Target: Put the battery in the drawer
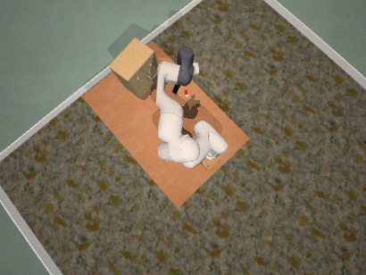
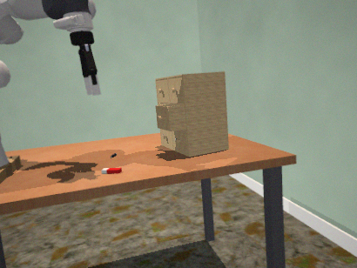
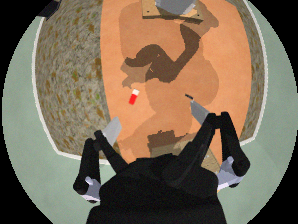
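Note:
The small wooden chest [image 2: 191,115] stands at the far end of the table, also in the top view [image 1: 135,68]; its drawer fronts face my arm. The middle drawer [image 2: 168,117] seems to stick out slightly; the marks are too small to read. A small red and white oblong thing [image 2: 111,170] lies on the table, also in the wrist view [image 3: 132,98]. A smaller dark thing [image 2: 113,154] lies behind it. I cannot tell which is the AA battery. My gripper [image 2: 91,84] [image 3: 154,115] hangs high above the table, open and empty, left of the chest.
My arm's base [image 1: 187,147] stands on a small wooden mount [image 1: 211,162] near the table's other end. The table is narrow, with the wall just behind the chest and floor on all other sides.

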